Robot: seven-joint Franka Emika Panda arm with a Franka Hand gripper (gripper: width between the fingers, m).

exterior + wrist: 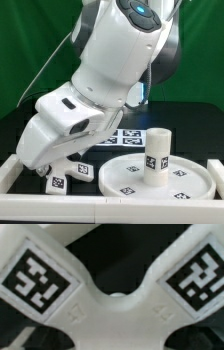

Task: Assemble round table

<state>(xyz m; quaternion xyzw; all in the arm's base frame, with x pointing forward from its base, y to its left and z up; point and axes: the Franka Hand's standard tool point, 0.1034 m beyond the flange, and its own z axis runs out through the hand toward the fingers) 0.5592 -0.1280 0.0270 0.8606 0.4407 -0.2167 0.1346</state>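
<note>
In the wrist view the cross-shaped foot (112, 317) is blurred, and its arms and tags run off the picture's edges. In the exterior view my own arm (100, 70) hides my claw, so I cannot tell how the jaws stand. It covers most of the foot too. What may be two tagged ends show beneath. The marker board (130, 136) is half hidden behind it.

One large rimmed round white plastic disc (190, 182); one short thick white cylinder (157, 156) on it; one white cross-shaped four-armed foot (112, 318) at the exterior view's left of the disc.
</note>
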